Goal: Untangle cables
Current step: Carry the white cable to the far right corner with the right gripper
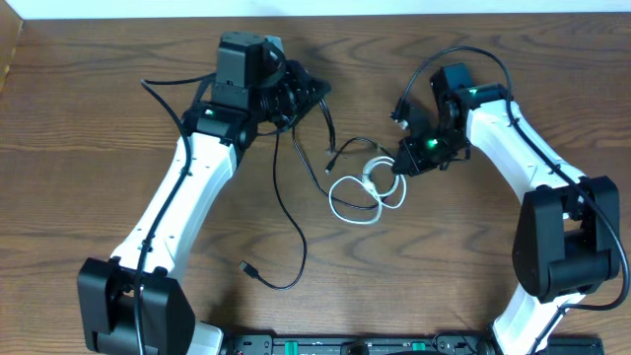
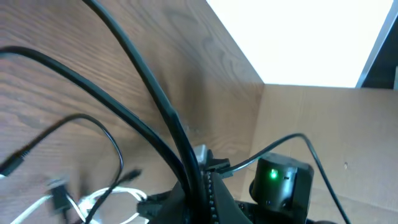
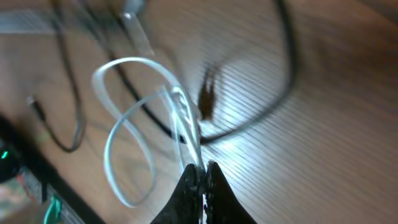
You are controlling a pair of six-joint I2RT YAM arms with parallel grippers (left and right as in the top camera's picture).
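A white cable (image 1: 370, 180) lies in loops at the table's middle. My right gripper (image 1: 402, 164) is shut on one end of it; the right wrist view shows the jaws (image 3: 202, 171) pinching the white cable (image 3: 118, 143) just above the wood. My left gripper (image 1: 296, 94) is at the back, shut on black cables. One long black cable (image 1: 279, 187) trails from it toward the front and ends in a plug (image 1: 246, 266). A shorter black cable (image 1: 333, 150) runs down to the white loops. In the left wrist view black cables (image 2: 155, 99) rise from the jaws (image 2: 199, 180).
The wooden table (image 1: 99, 148) has a pale wall along its back edge. A black rail (image 1: 345, 345) sits at the front edge. The right arm's wrist with a green light (image 2: 280, 180) shows close in the left wrist view.
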